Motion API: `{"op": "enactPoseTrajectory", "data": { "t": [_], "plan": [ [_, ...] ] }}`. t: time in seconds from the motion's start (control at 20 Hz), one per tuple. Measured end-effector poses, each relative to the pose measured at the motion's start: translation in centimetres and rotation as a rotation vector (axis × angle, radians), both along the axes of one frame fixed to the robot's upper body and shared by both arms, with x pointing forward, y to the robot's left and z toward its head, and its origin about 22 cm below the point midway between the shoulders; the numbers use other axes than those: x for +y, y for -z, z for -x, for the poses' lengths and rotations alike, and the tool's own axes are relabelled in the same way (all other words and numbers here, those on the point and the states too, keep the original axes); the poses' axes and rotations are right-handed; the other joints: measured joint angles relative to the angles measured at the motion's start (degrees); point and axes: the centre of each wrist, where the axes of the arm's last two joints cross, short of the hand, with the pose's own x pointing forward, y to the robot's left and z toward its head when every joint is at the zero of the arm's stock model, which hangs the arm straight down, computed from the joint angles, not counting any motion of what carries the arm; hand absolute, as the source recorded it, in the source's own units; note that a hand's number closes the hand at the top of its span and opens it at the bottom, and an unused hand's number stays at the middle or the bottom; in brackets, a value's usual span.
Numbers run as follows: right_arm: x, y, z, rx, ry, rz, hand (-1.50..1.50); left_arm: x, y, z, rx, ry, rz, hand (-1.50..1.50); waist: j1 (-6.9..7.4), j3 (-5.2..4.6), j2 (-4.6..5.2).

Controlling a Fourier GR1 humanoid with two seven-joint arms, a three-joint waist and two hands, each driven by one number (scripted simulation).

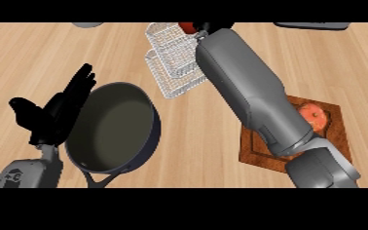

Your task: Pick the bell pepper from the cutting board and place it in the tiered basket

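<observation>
A red bell pepper [187,27] shows at the top edge of the view, over the upper tier of the white wire tiered basket [171,73]. My right hand [208,28] is curled against the pepper, and the long grey forearm hides most of the hand. That forearm stretches from the lower right across the wooden cutting board [335,131]. An orange-red round fruit [315,115] lies on the board, partly behind the arm. My left hand [59,108] rests open at the left, fingers up.
A dark frying pan [115,126] sits right beside my left hand, its handle pointing toward the lower edge. A grey object [87,25] lies at the top left and a dark flat object [313,25] at the top right.
</observation>
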Motion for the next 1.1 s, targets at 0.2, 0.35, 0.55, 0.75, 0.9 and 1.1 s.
{"op": "enactPoseTrajectory", "data": {
  "t": [0.2, 0.35, 0.55, 0.75, 0.9, 1.1],
  "plan": [
    [-0.3, -1.0, -0.2, -0.078, 0.013, -0.141, -1.50, 0.2, 0.1, 0.1, -0.001, -0.011, -0.002, 0.00, -0.71, 0.07, -0.05],
    [-0.6, -1.3, -0.2, -0.151, 0.025, -0.241, -1.50, 0.6, 0.1, 0.3, 0.008, -0.021, -0.004, 0.00, -1.15, 0.09, -0.18],
    [-1.0, -1.6, 0.0, -0.261, 0.043, -0.357, -1.50, 1.0, 0.2, 0.4, 0.016, -0.040, -0.011, 0.00, -2.13, 0.10, -0.48],
    [-2.0, -2.1, 0.1, -0.356, 0.074, -0.402, -1.50, 1.8, 0.7, 1.3, 0.025, -0.066, -0.012, 0.00, -3.92, 0.12, -1.20],
    [-3.1, -1.5, 0.3, -0.416, 0.103, -0.423, -1.50, 2.4, 0.9, 1.6, 0.031, -0.097, -0.010, 0.00, -5.38, 0.16, -1.63],
    [-5.0, -1.5, 1.3, -0.491, 0.147, -0.454, -1.50, 2.8, 1.1, 2.4, 0.036, -0.124, -0.013, 0.00, -6.82, 0.16, -2.18]
  ]
}}
